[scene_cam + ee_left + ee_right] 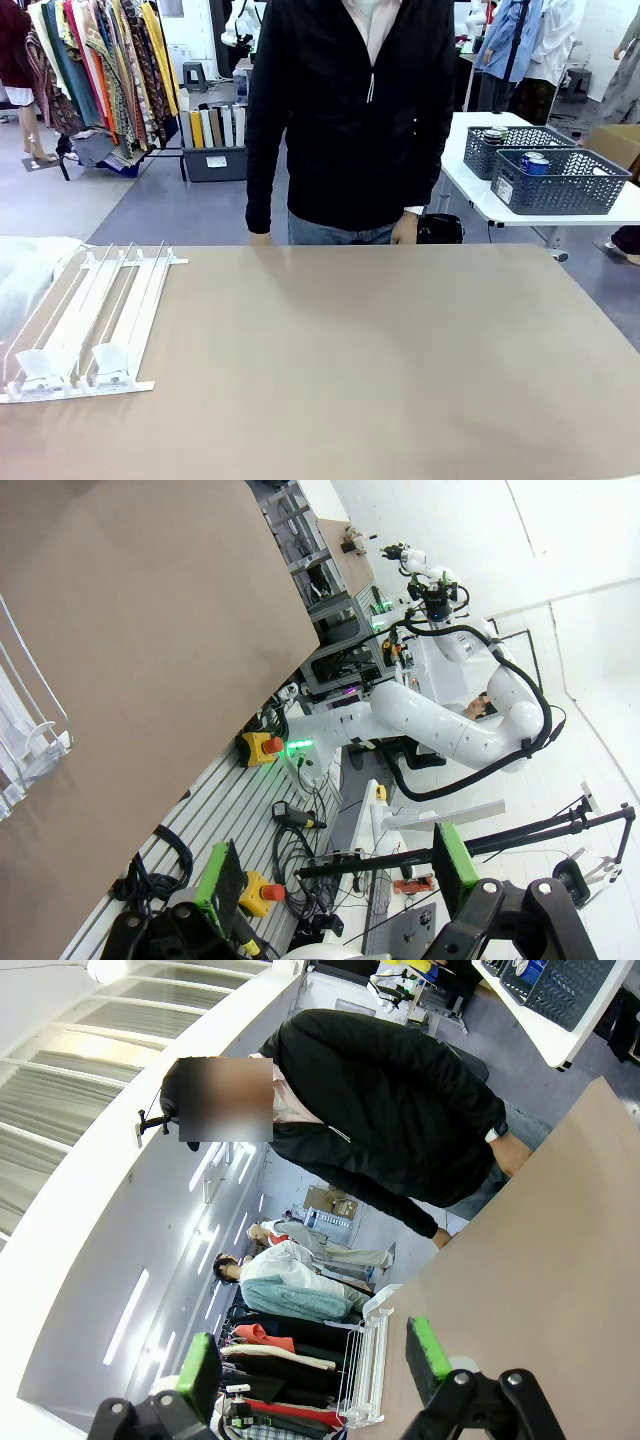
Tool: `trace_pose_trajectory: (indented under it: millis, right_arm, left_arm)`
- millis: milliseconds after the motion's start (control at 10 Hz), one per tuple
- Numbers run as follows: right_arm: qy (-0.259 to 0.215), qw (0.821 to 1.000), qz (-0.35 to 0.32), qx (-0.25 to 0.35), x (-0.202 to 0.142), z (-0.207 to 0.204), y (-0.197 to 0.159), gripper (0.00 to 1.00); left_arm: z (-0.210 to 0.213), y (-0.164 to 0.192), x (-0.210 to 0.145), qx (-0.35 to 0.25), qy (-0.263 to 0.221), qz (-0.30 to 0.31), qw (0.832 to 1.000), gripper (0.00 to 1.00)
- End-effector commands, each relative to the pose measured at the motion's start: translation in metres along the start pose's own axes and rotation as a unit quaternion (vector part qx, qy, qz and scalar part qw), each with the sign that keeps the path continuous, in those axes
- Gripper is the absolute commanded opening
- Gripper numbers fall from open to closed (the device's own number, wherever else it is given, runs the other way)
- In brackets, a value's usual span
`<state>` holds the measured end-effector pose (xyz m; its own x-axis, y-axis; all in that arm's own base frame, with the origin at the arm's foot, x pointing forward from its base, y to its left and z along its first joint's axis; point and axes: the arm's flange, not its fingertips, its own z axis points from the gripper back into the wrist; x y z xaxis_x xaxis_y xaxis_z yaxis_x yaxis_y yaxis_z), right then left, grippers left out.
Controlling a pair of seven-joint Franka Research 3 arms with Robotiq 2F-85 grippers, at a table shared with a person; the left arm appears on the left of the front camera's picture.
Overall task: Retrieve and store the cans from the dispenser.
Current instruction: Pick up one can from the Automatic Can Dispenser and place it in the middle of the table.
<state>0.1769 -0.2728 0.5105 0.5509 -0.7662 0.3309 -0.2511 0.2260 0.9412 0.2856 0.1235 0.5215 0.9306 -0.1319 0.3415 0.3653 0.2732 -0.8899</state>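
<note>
From the front camera I see the dispenser [95, 320] at the lower left of the frame, lying on the brown desk [360, 360] with its low end and clear stops toward the bottom edge. Its lanes look bare. The cans [534, 162] I can make out sit in grey mesh baskets [560, 180] on a white side table at the upper right, well apart from the dispenser; one has a blue body and a silver top.

A person in a dark jacket [350, 110] stands at the far edge of the desk, top centre, hands hanging near its rim.

On the left wrist camera, the left end effector [335, 880] has its green-padded fingers spread wide with nothing between them. On the right wrist camera, the right end effector [312, 1360] is likewise spread and holding nothing, with the dispenser [365, 1365] between its fingers farther off.
</note>
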Motion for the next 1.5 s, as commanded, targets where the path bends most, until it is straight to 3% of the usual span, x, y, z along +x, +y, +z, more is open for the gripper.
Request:
trace_pose_trajectory:
  millis: [0,1400]
  right_arm:
    - [-0.009,1.000,0.013,0.012,0.0035,-0.0035,0.0011,1.00]
    - [-0.009,1.000,0.013,0.012,0.0035,-0.0035,0.0011,1.00]
  left_arm:
    - [0.0002,0.0002,-0.0028,-0.001,0.005,-0.008,1.000,1.00]
    - [0.0002,0.0002,-0.0028,-0.001,0.005,-0.008,1.000,1.00]
